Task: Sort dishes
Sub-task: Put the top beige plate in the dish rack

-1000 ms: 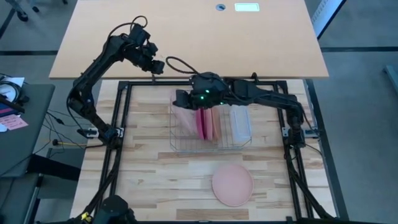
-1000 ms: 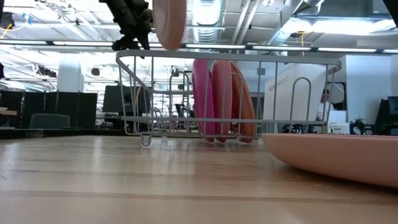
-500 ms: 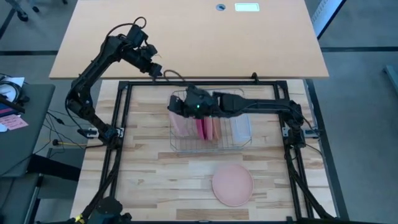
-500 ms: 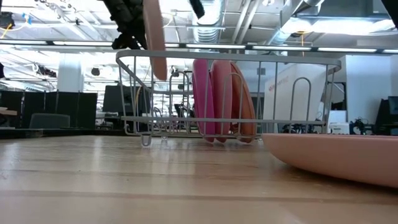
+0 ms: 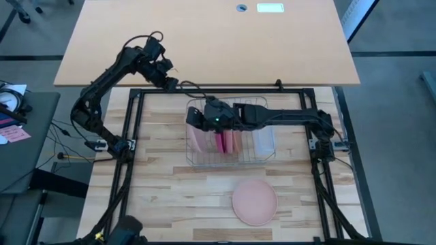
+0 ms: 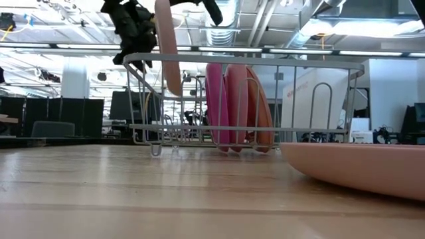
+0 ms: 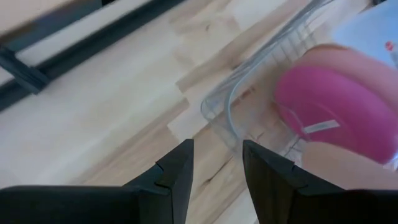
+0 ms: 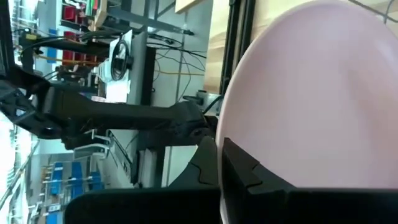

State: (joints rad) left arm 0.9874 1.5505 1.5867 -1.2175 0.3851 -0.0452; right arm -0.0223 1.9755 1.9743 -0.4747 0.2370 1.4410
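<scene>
A pale pink plate (image 5: 198,138) stands on edge, partly sunk into the left end of the wire rack (image 5: 229,160), with my right gripper (image 5: 195,117) shut on it. In the low view this plate (image 6: 167,46) hangs with its lower edge (image 6: 173,89) below the rack's top wire. A magenta plate (image 5: 221,139) and a salmon plate (image 5: 236,139) stand on edge in the rack's middle. Another salmon plate (image 5: 255,202) lies flat on the table. My left gripper (image 7: 216,168) is open over the table's far left, near the rack's corner, and holds nothing. My right gripper pinches the pale pink plate's upper rim (image 8: 231,127) between its two fingers (image 8: 245,169). It reaches in from the table's right, slanting downward. The plate hangs upright on edge below the fingers, its lower edge inside the rack and clear of the rack's floor.
A translucent tub (image 5: 263,136) sits in the rack's right end. A dark metal frame (image 5: 204,90) runs round the wooden table. Bare wood lies left of the rack and around the flat plate.
My right gripper has come down and toward the table's left with the pale pink plate, rolling as it went. The plate's lower edge, above the rack before, now hangs inside its left end. My left gripper has sunk a little toward the rack's far left corner.
</scene>
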